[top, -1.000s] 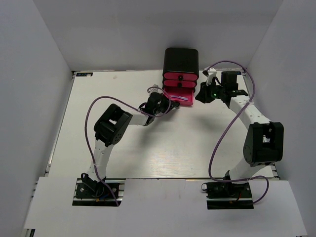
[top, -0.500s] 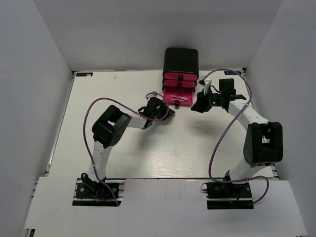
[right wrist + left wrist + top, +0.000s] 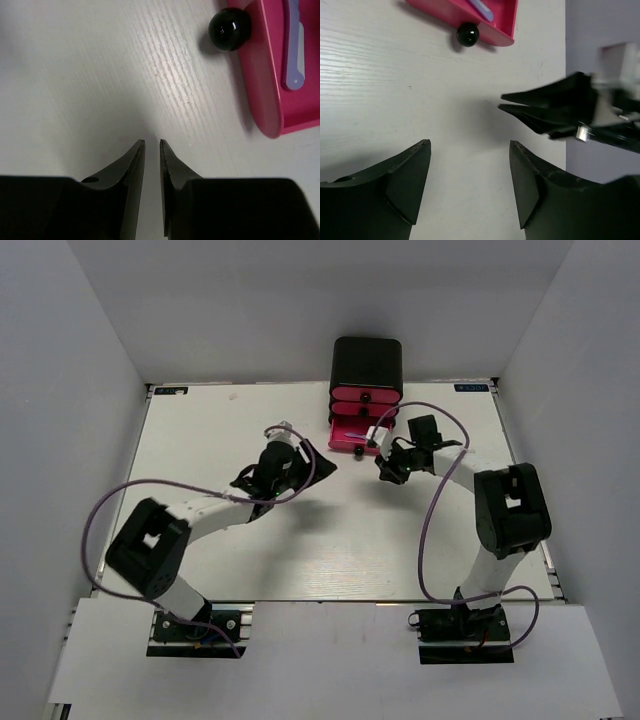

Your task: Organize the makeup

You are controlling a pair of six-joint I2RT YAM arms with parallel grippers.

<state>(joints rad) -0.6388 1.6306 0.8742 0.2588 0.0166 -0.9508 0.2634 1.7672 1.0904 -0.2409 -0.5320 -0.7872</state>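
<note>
A thin purple stick (image 3: pixel 292 45) lies in the pulled-out pink bottom drawer (image 3: pixel 270 80) of the black box (image 3: pixel 367 365). It also shows at the top of the left wrist view as the purple stick (image 3: pixel 481 9) inside the drawer (image 3: pixel 492 25). My left gripper (image 3: pixel 469 145) is open and empty over bare table, short of the drawer's black knob (image 3: pixel 468 34). My right gripper (image 3: pixel 152 142) holds nothing, with only a narrow gap between its jaws, in front and to the right of the knob (image 3: pixel 229 29). From above, the left gripper (image 3: pixel 313 462) and right gripper (image 3: pixel 384 471) flank the drawer (image 3: pixel 352 435). No other makeup is in view.
The box stands at the table's far edge with two pink drawers (image 3: pixel 366 395) shut above the open one. The right gripper's fingers (image 3: pixel 530 102) reach into the left wrist view from the right. White walls enclose the table (image 3: pixel 200 440) on three sides.
The left gripper opened and drew back from the drawer towards the left. The right gripper swung from beside the box to in front of the open drawer and narrowed its jaws.
</note>
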